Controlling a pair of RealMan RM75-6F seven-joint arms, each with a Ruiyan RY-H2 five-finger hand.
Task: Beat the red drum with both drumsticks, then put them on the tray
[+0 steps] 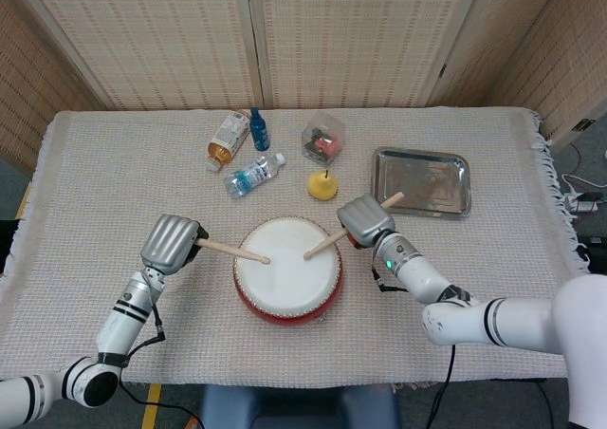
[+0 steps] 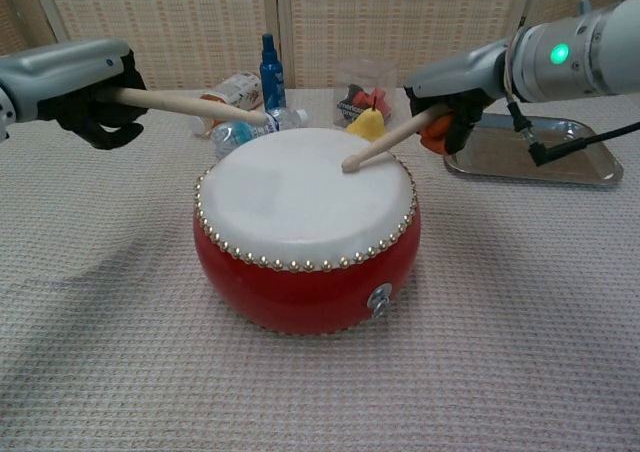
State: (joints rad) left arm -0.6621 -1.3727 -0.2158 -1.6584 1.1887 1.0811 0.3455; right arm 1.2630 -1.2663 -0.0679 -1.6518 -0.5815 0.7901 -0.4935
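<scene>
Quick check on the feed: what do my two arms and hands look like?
Both hands, left and right, have silver-grey shells over black fingers. The arms are white with black joint bands. A green light glows on the right wrist, and a black cable trails from it.
</scene>
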